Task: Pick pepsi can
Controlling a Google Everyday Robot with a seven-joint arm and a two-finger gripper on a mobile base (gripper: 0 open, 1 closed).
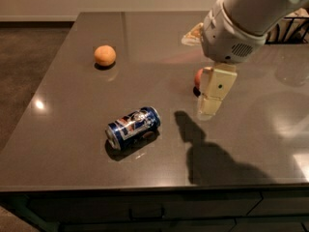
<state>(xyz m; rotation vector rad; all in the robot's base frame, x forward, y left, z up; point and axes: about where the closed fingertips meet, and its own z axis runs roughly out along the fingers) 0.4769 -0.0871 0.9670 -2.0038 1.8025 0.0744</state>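
Observation:
The pepsi can (133,126) is dark blue with white and red markings and silver ends. It lies on its side on the dark grey table (67,81), front left of centre. My gripper (210,103) hangs above the table to the right of the can, well apart from it, its cream fingers pointing down. The white arm reaches in from the top right. A red apple (198,78) is mostly hidden behind the gripper.
An orange (105,55) sits at the back left of the table. A black wire basket (294,29) stands at the back right edge. The table's front edge runs along the bottom, with dark cabinet fronts below.

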